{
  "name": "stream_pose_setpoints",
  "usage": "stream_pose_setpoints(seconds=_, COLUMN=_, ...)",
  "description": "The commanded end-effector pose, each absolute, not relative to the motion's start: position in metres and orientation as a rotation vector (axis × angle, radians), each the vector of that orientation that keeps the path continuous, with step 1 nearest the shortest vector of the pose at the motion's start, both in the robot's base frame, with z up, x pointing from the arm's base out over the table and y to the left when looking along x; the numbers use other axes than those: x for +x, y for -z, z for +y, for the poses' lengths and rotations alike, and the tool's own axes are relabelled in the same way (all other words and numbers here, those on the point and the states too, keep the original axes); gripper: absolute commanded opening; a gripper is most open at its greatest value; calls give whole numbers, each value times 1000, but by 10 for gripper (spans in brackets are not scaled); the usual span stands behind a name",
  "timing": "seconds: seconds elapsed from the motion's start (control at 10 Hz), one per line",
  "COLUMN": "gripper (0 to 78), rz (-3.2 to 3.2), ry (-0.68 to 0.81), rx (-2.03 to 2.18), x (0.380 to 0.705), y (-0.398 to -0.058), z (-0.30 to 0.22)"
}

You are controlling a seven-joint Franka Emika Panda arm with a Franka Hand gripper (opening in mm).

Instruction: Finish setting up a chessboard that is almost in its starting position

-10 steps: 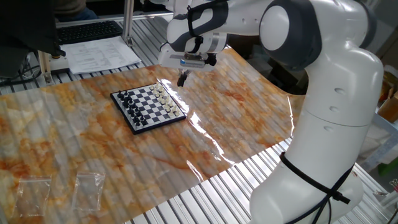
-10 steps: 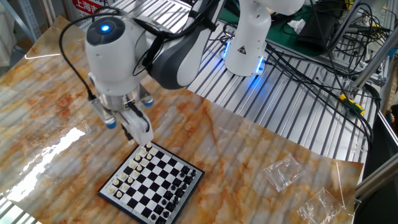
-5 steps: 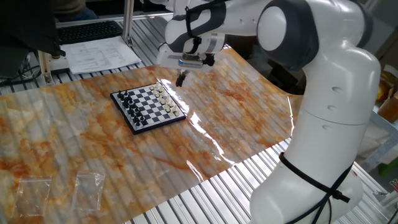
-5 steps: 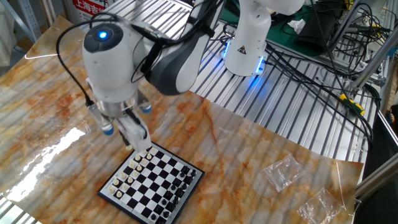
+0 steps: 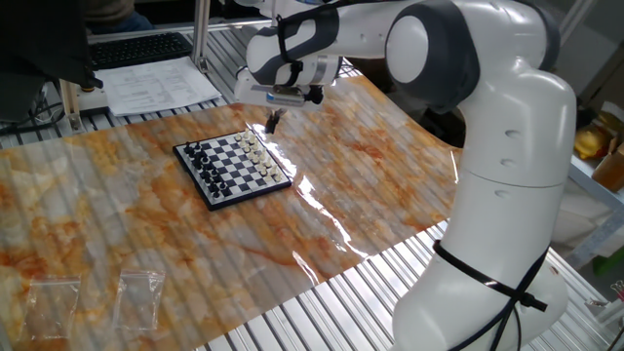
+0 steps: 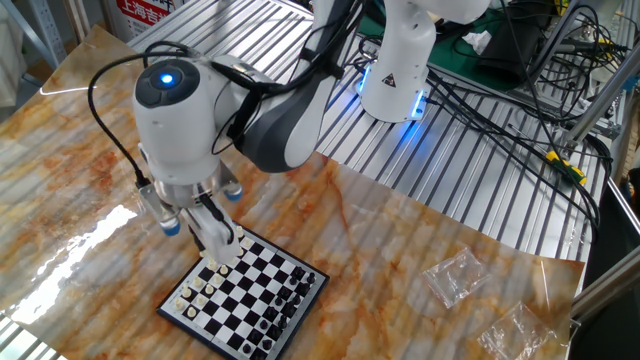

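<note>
**Ana:** Chessboard first — the small square black-and-white checkered chessboard (image 5: 234,168) with the dark rim lies flat on the orange-veined marbled table cover (image 5: 370,185), roughly mid-table, its tiny black pieces along one edge and its cream ones along the other. The white robot arm (image 5: 507,146) is bent over the cream side.

**Ben:** And the two-finger gripper (image 5: 272,121)?

**Ana:** It points straight down, its tips well above the board's edge on the cream side. The fingers look drawn close together, but whether they pinch a piece cannot be told — the tips are too small in one fixed view and half-hidden by the wrist in the other.

**Ben:** What does she think could go wrong?

**Ana:** The pieces stand packed in tight ranks. If the fingers descend a little off-centre, they would likely clip a neighbour and topple it, perhaps a whole row. The board also looks light and sits on a glossy cover, so a sideways nudge against its rim could slide it and spoil the aim for every square.

**Ben:** Anything else nearby?

**Ana:** Two clear plastic bags (image 5: 97,297) lie well apart from the board, near the cover's front edge.
</note>
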State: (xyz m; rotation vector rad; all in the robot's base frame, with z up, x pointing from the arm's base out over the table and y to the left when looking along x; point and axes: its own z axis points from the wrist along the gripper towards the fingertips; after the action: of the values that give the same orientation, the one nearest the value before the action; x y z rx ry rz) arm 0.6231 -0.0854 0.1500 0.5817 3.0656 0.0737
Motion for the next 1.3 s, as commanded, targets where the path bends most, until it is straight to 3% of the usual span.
stream_pose_setpoints(seconds=0.1, gripper=11, rz=3059, ry=-74, rx=592, x=633, y=-147, z=-84)
stream_pose_setpoints(seconds=1.3, gripper=11, rz=3046, ry=-80, rx=615, x=635, y=-132, z=-75)
